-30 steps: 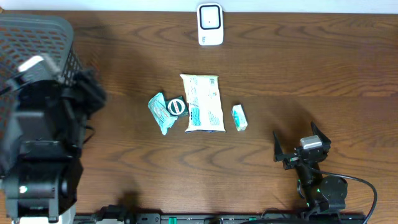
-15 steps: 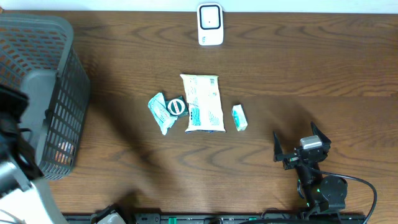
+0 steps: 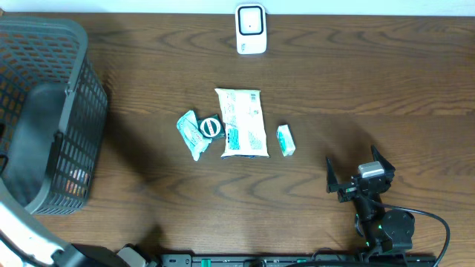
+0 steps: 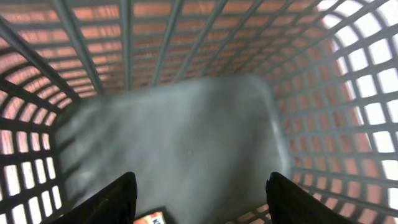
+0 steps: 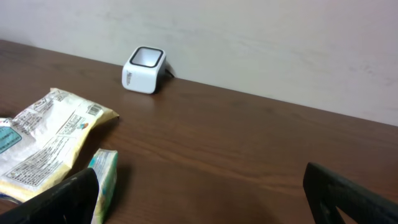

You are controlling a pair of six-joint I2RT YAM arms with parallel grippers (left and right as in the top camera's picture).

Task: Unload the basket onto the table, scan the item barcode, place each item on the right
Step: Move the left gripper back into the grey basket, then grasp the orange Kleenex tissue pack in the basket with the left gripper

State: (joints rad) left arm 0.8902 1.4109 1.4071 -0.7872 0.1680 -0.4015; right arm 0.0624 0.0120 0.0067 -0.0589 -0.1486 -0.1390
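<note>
The white barcode scanner [image 3: 251, 30] stands at the table's far edge, also in the right wrist view as scanner [image 5: 144, 70]. Three items lie mid-table: a large white-and-teal packet [image 3: 241, 122], a small teal box [image 3: 286, 140] and a teal pouch [image 3: 194, 133] with a round black lid on it. My right gripper [image 3: 360, 174] rests open at the front right, nothing between its fingers; the small box [image 5: 104, 180] lies beside its left finger. My left gripper [image 4: 200, 180] is open, looking down into the grey basket [image 4: 186, 124]. An orange-labelled item [image 4: 152, 219] peeks at the bottom edge.
The dark grey mesh basket [image 3: 44, 111] fills the table's left side, with something orange showing through its lower wall [image 3: 76, 178]. A white part of the left arm [image 3: 22, 237] shows at the bottom left corner. A pale wall [image 5: 249, 37] runs behind the scanner.
The left arm, which loomed over the basket, has drawn away to the bottom left corner of the overhead view and uncovered the basket. The right arm and the table items have not moved.
</note>
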